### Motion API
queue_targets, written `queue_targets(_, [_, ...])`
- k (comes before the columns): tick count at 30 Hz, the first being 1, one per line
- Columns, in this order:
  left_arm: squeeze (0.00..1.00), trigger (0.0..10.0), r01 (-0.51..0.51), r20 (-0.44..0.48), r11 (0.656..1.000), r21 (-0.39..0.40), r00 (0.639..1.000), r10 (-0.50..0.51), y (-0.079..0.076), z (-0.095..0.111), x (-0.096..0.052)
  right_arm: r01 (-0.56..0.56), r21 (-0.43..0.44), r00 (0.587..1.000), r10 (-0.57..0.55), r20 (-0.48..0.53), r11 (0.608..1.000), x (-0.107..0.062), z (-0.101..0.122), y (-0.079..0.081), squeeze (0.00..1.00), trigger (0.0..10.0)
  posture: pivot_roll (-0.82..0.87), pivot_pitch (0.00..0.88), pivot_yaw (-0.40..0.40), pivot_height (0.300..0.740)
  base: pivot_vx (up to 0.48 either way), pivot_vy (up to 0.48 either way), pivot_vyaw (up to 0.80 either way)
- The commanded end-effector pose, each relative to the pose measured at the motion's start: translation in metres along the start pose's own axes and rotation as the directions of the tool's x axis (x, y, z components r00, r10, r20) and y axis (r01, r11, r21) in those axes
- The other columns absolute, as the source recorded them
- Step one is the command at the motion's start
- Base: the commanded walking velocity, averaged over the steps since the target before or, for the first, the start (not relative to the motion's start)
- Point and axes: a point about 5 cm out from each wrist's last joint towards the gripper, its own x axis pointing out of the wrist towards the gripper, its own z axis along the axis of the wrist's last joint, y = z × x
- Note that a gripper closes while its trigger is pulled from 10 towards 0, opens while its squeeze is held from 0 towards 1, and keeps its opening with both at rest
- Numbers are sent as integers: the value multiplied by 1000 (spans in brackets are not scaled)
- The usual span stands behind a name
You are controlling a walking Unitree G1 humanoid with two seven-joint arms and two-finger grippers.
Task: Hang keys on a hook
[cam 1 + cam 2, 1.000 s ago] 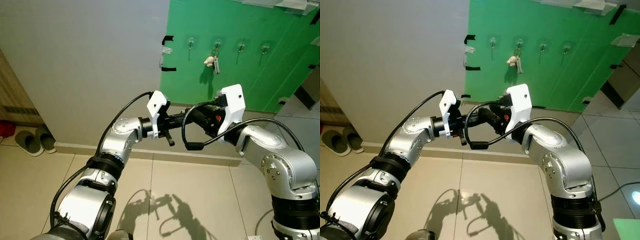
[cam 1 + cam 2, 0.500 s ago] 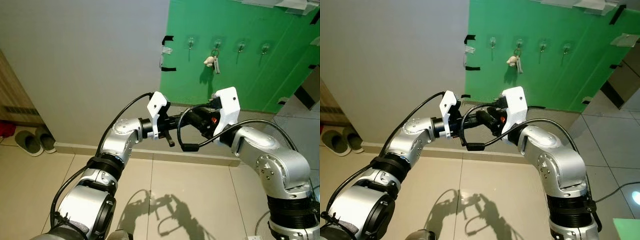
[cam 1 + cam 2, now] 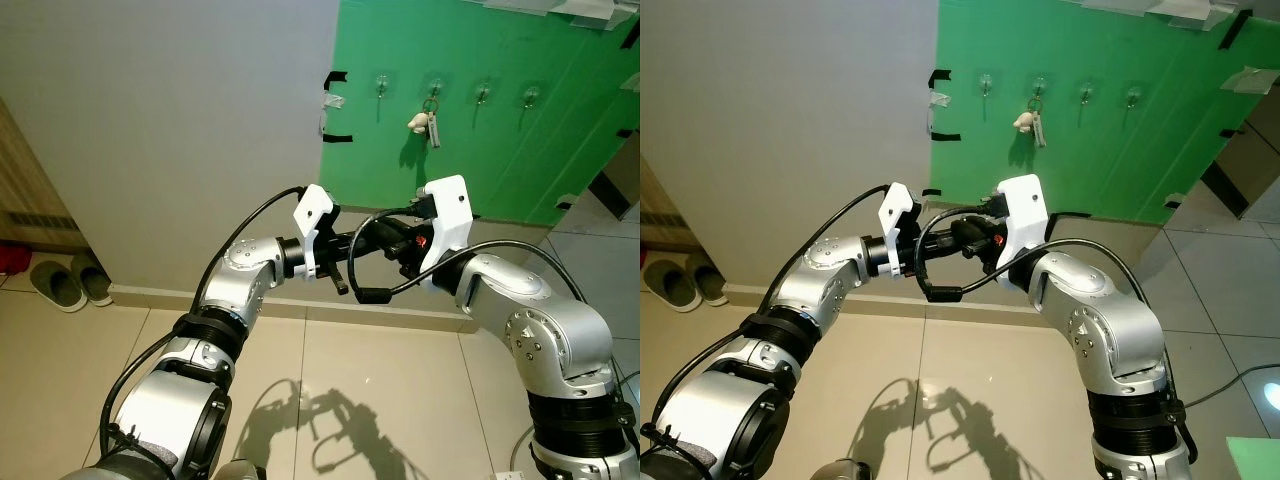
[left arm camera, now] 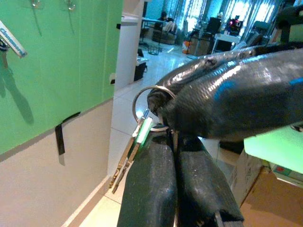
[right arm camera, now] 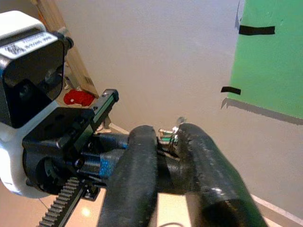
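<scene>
While both arms are raised in front of the chest, your left gripper (image 3: 352, 243) and right gripper (image 3: 385, 240) meet fingertip to fingertip, just below the green board (image 3: 560, 130). From the head cameras you get only the overlap of black fingers; the keys there are hidden. Look at the left wrist view instead: its two fingers (image 4: 156, 189) are pressed together on a key ring (image 4: 150, 108) with a green-tagged key and a metal key (image 4: 124, 163) hanging beneath it, and a right finger crosses over the ring from the side. The right wrist view shows its own fingers (image 5: 137, 175) standing narrowly apart around the left fingertips, with a bit of metal ring (image 5: 171, 134) between them; you cannot tell from it whether they grip the ring. On the board you see a row of clear hooks; the second hook (image 3: 433, 85) already carries another key bunch (image 3: 426, 122). Slippers (image 3: 68, 282) lie on the tiled floor (image 3: 380, 380) by the grey wall (image 3: 170, 130).
</scene>
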Motion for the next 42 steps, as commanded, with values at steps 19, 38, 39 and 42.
queue_targets(19, [0,0,25,-6,999,23,1000,-25,-3,3,8,20,-14,1000,-20,-10,1000,-4,0,-7,0,0,-100,0,-28,740,0,0,0])
queue_targets(38, [1000,10000,14,3,1000,0,1000,-14,-3,2,6,-65,-93,997,68,34,994,-12,15,-15,0,0,-104,0,-34,740,0,0,0])
queue_targets(39, [1000,10000,11,2,1000,0,1000,-11,-2,2,5,-79,-127,996,84,38,989,-16,19,-20,0,0,-104,0,-34,740,0,0,0])
queue_targets(42, [1000,10000,5,-1,1000,1,1000,-5,-1,1,3,-83,-165,995,90,40,983,-21,24,-28,0,0,-101,0,-33,740,0,0,0])
